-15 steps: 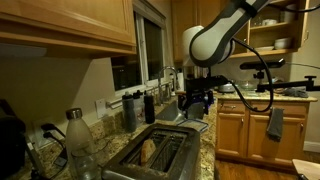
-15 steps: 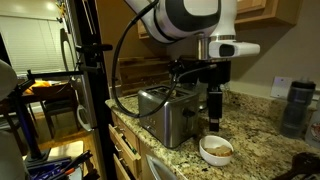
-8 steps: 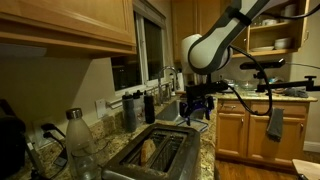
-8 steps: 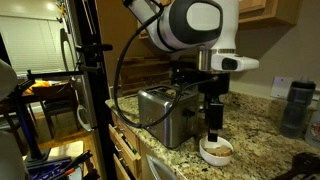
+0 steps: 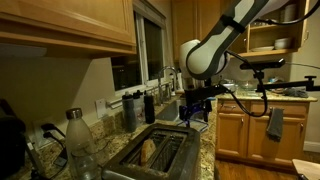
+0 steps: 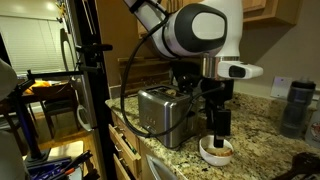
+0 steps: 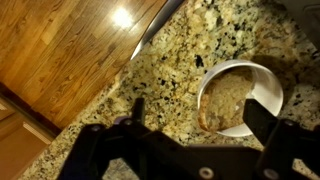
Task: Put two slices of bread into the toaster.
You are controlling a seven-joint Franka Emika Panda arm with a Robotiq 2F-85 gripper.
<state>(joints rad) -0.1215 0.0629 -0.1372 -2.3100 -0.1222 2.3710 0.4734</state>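
Note:
The silver toaster stands on the granite counter, also in an exterior view. One tan slice of bread stands in a toaster slot. A second slice of bread lies in a small white bowl beside the toaster. My gripper hangs open just above that bowl. In the wrist view the gripper has one finger over the bare counter and the other at the bowl's near rim. Nothing is held.
A clear water bottle and dark bottles stand along the wall by the window. A dark tumbler sits at the back of the counter. A camera stand rises in front of the counter edge.
The arm has come down a little, so the open gripper now hangs right over the white bowl. The jaws stay wide.

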